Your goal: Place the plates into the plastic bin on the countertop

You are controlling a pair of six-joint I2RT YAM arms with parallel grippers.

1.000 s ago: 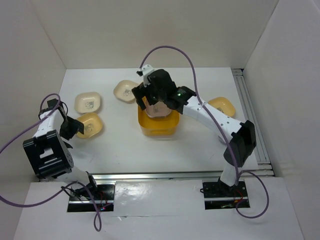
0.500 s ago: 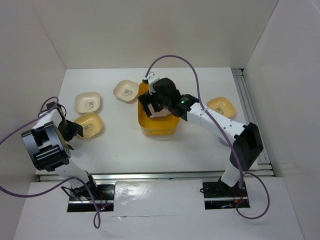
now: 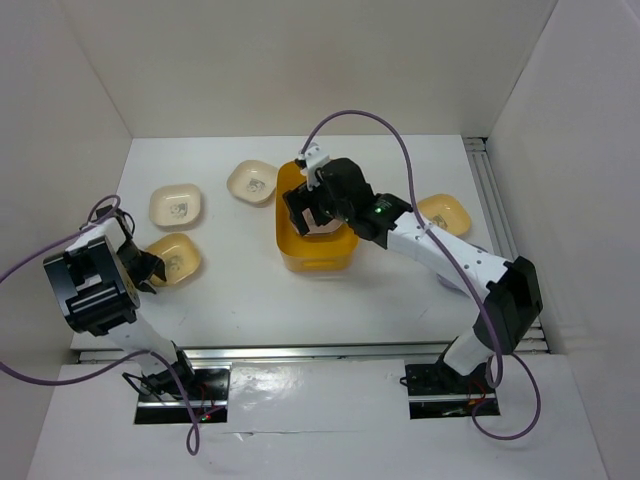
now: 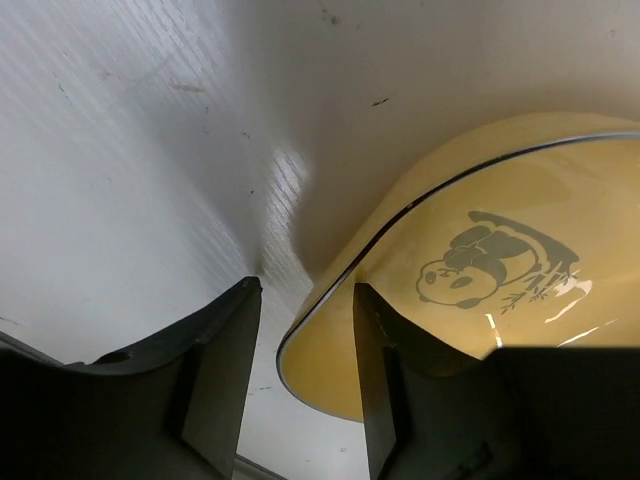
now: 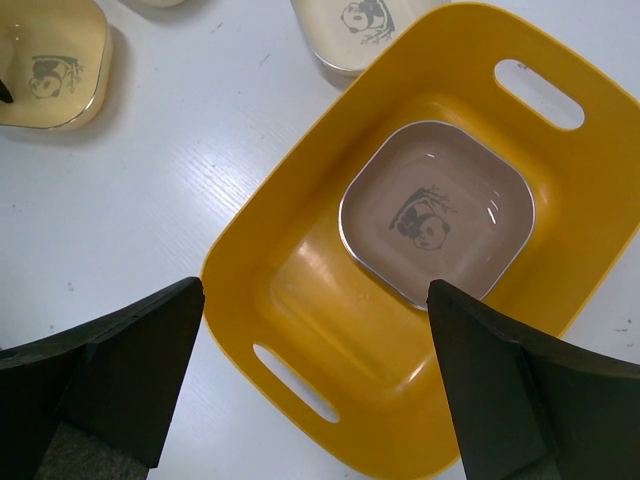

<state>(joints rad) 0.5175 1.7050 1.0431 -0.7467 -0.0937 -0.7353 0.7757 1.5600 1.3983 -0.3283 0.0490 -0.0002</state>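
The yellow-orange plastic bin [image 3: 316, 250] stands mid-table, and a brown plate [image 5: 437, 222] lies flat inside it. My right gripper [image 3: 318, 208] hovers over the bin, wide open and empty; in its own view [image 5: 315, 290] the bin's wall [image 5: 330, 330] lies below it. My left gripper [image 3: 150, 266] is at the left edge of a beige-yellow plate [image 3: 173, 258]. In the left wrist view the gripper [image 4: 305, 290] is open and straddles that plate's rim [image 4: 480, 300], one finger inside the dish, one outside on the countertop [image 4: 120, 180].
Two cream plates [image 3: 177, 205] [image 3: 252, 182] lie at the back left; the second sits close to the bin's far-left corner. A yellow-orange plate [image 3: 445, 212] lies at the right, partly under the right arm. White walls bound the table.
My right gripper has shifted slightly over the bin, leaving the brown plate inside. My left arm has come down onto the beige-yellow plate's edge, nudging it slightly.
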